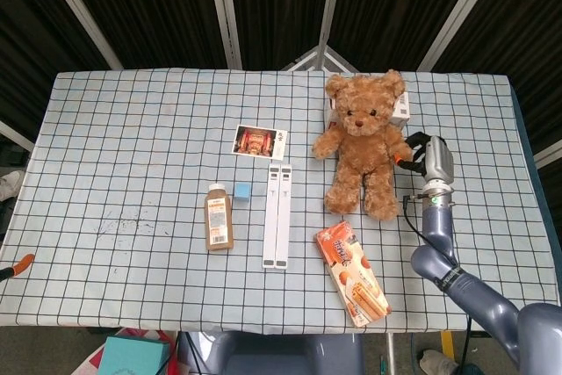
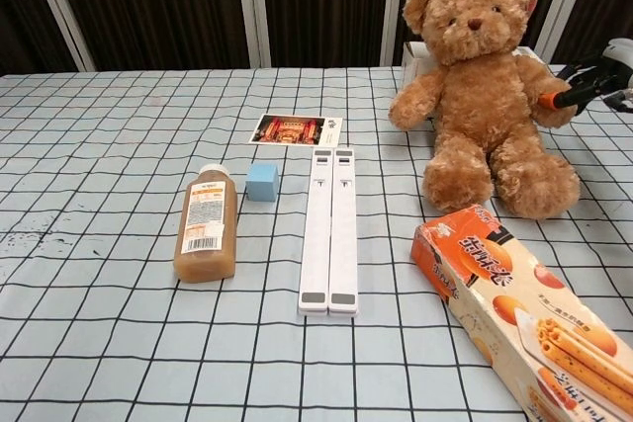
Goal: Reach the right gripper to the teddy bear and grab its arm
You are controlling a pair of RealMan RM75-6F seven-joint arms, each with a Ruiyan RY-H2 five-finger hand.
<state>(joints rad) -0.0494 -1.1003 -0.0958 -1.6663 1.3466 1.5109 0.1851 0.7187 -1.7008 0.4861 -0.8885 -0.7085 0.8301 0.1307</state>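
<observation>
The brown teddy bear [image 1: 358, 140] [image 2: 483, 86] sits upright at the back right of the checked table, facing forward. My right hand [image 1: 427, 155] [image 2: 596, 70] is just beyond the bear's outstretched arm [image 1: 397, 148] [image 2: 540, 88], on the right side of both views. Its orange-tipped fingers [image 2: 550, 99] pinch the end of that arm. Part of the hand runs off the right edge of the chest view. A finger of my left hand shows at the left edge of the head view.
Behind the bear stands a small white box [image 1: 400, 110]. A biscuit box [image 1: 352, 273] [image 2: 502, 305] lies in front of the bear. Further left lie a long white case [image 1: 277, 215], a blue cube [image 1: 242, 191], a juice bottle [image 1: 218, 219] and a photo card [image 1: 260, 141].
</observation>
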